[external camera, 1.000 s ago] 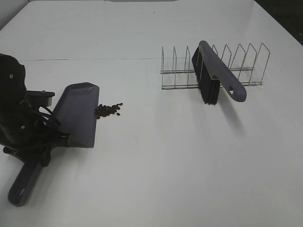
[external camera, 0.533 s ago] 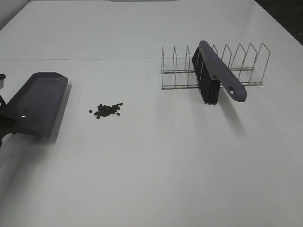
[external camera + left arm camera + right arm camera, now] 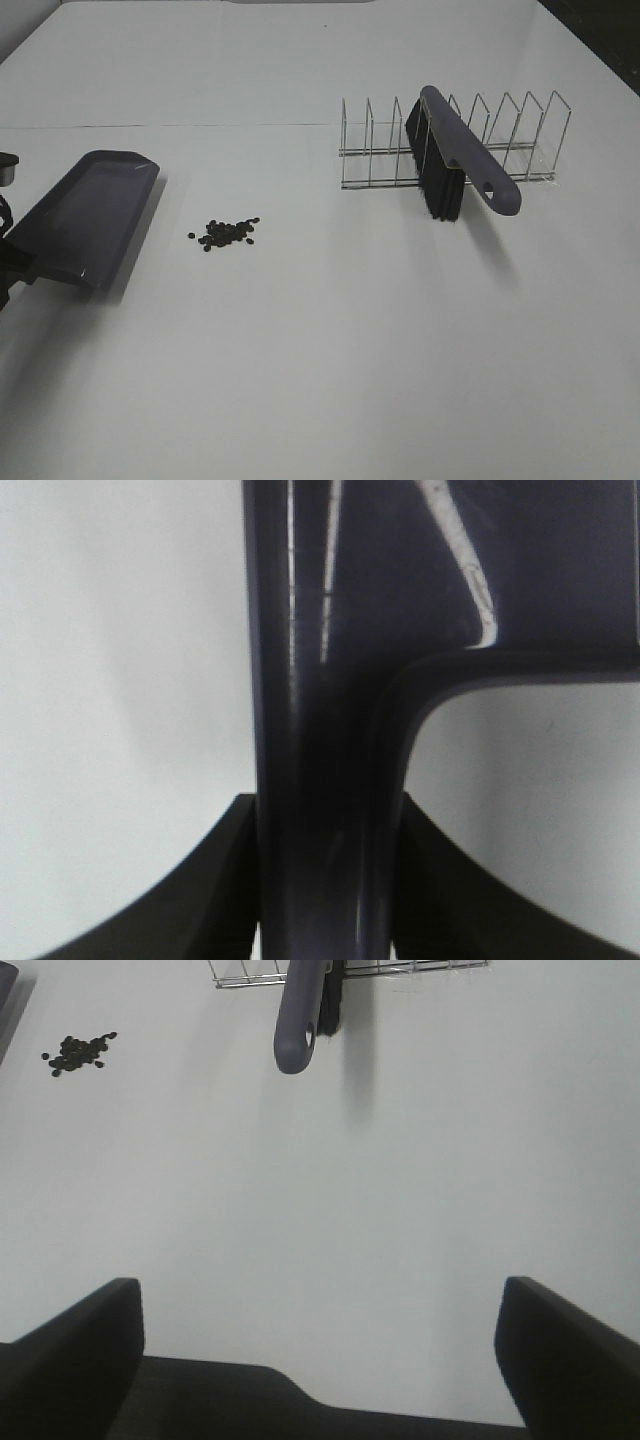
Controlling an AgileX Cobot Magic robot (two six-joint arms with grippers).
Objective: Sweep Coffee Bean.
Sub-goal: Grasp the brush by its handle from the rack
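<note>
The coffee bean (image 3: 226,233) cluster lies on the white table (image 3: 320,340), left of centre, and shows again as the coffee bean (image 3: 78,1052) pile in the right wrist view. A dark purple dustpan (image 3: 90,215) hangs tilted at the left edge, its lip a short way left of the beans and not touching them. My left gripper (image 3: 325,880) is shut on the dustpan handle (image 3: 320,730). A purple brush (image 3: 460,150) with black bristles rests in the wire rack (image 3: 520,140). My right gripper (image 3: 315,1295) stands open and empty, well short of the brush handle (image 3: 297,1020).
The wire rack stands at the back right with the brush leaning out of it toward the front. A seam line (image 3: 200,125) crosses the table behind the beans. The table's far right edge (image 3: 590,50) borders a dark area.
The dustpan, which sat with its lip against the beans, has been drawn back to the left and lifted, then edged slightly right. The left arm has mostly left the view; the beans stay put.
</note>
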